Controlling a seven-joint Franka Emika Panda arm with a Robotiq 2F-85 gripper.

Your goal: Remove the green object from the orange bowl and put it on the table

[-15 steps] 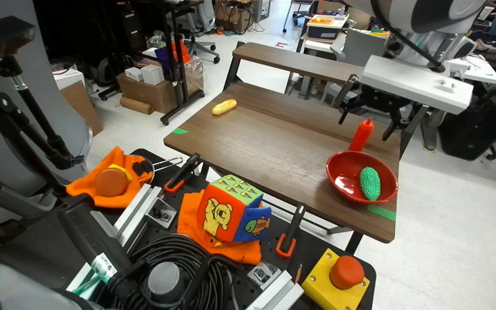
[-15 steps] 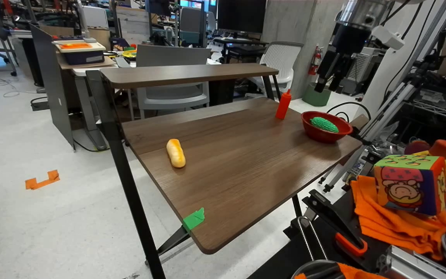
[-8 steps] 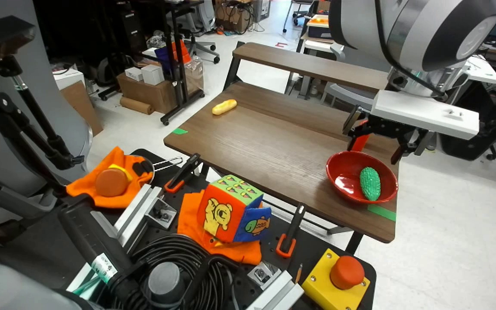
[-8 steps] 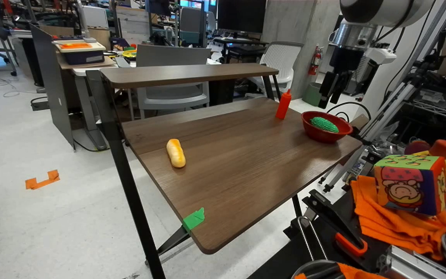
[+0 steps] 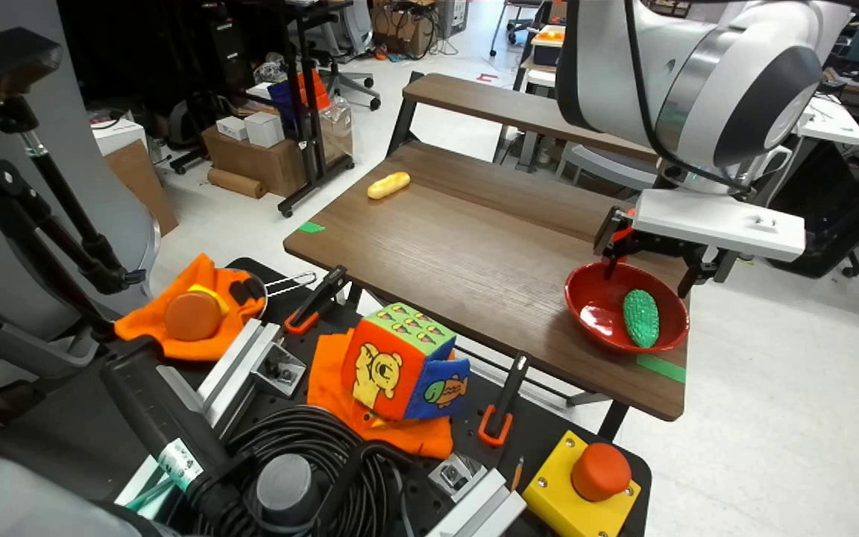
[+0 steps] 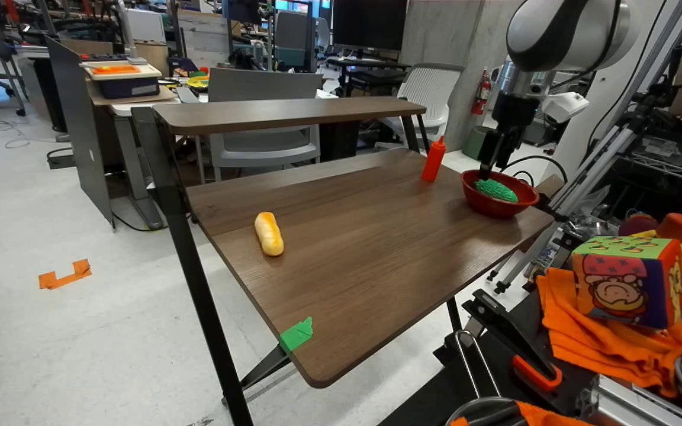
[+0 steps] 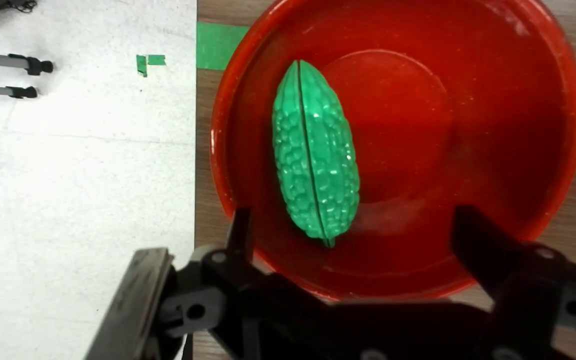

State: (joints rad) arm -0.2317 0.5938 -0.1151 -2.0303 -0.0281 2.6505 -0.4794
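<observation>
Your green object (image 7: 320,160) lies off-centre in the orange bowl (image 7: 408,120); it looks like light, stiff plastic, knobbly but perhaps prone to roll. Pinch it across its narrow width, mid-length. Your tool (image 7: 353,214) stands wide, holding nothing, above the desk (image 5: 459,231).

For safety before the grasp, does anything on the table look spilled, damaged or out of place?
No visible spill or damage. Perhaps odd: the bowl sits near the edge of the table, where a nudge might push it off.
</observation>
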